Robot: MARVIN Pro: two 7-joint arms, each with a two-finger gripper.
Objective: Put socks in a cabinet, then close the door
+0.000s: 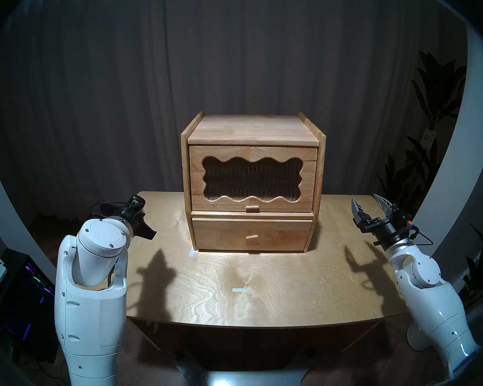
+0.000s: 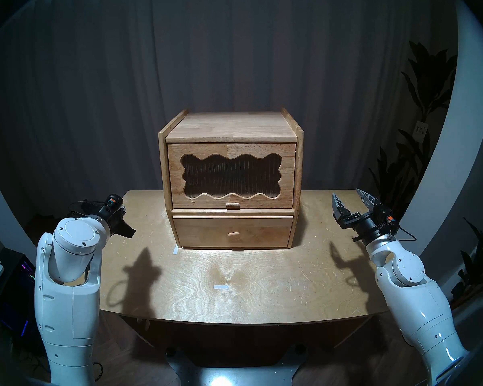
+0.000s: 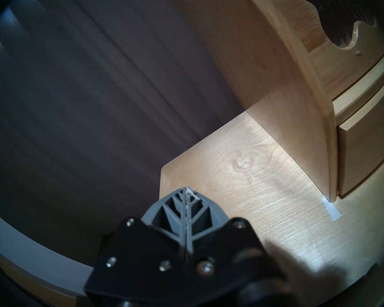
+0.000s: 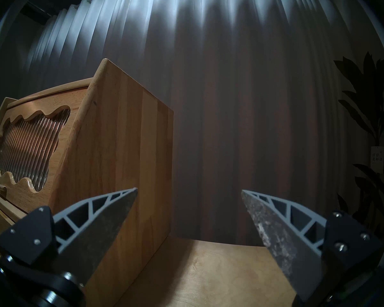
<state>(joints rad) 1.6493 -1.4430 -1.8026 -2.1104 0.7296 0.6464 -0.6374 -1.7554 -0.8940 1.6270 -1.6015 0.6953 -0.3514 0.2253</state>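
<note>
The light wooden cabinet (image 1: 251, 129) stands at the back middle of the table (image 1: 290, 279). Its door (image 1: 307, 165), with the wavy dark ribbed window and a peg handle (image 1: 252, 208), sits flush and closed. The drawer (image 1: 251, 235) below is also pushed in. The socks are out of view in every frame. My left gripper (image 3: 187, 190) hovers over the table's back left corner, left of the cabinet, shut with nothing between its fingers. My right gripper (image 1: 365, 198) hangs to the right of the cabinet, jaws open and empty, also seen in the right wrist view (image 4: 189, 190).
Two white tape marks lie on the table: one (image 1: 239, 290) near the front middle, one (image 1: 191, 253) at the cabinet's front left corner. A dark curtain (image 1: 234, 56) hangs behind. A plant (image 1: 435, 98) stands at the right, electronics (image 1: 25, 288) on the floor at the left.
</note>
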